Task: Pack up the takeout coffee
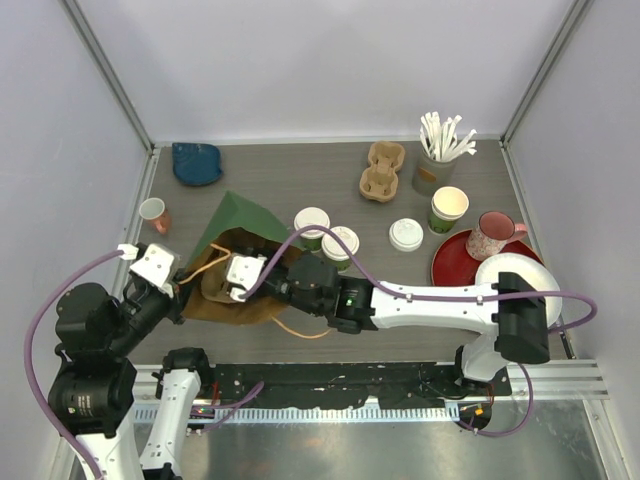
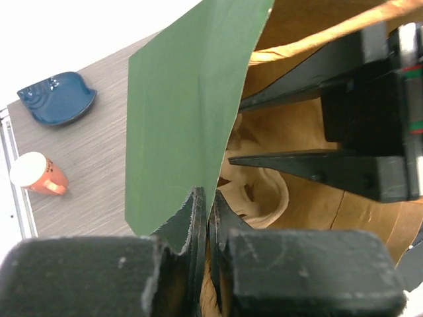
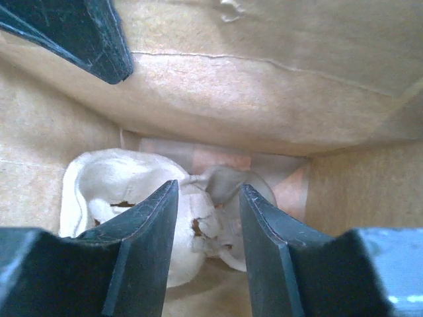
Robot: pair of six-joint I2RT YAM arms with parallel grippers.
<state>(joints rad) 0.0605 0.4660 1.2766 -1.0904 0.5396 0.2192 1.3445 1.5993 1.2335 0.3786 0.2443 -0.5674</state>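
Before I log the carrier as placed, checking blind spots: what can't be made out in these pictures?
Right wrist: the pulp carrier's middle, behind the right gripper's fingers.
Top view: the carrier itself, under the paper bag's wall and that gripper.
Wrist views: both lidded cups, out of frame.

Bag [image 1: 215,295] is held up front-left above counter [image 1: 300,170]. Pulp carrier [image 3: 99,181] sits deep inside it. R tool [image 3: 208,191] is in the bag, carrier just beyond. L tool [image 2: 203,211] is on the bag's rim. Rear lidded cup [image 1: 312,224] and front lidded cup [image 1: 341,243] touch, just right of bag. Loose lid [image 1: 406,234] is further right, then cup stack [image 1: 448,209]. Mug [image 1: 490,235] is on plate [image 1: 455,265], far right. Spare carrier [image 1: 382,170] and stirrer cup [image 1: 435,165] are at back. Dish [image 1: 196,163] is back-left, w/ small mug [image 1: 154,213] before it.
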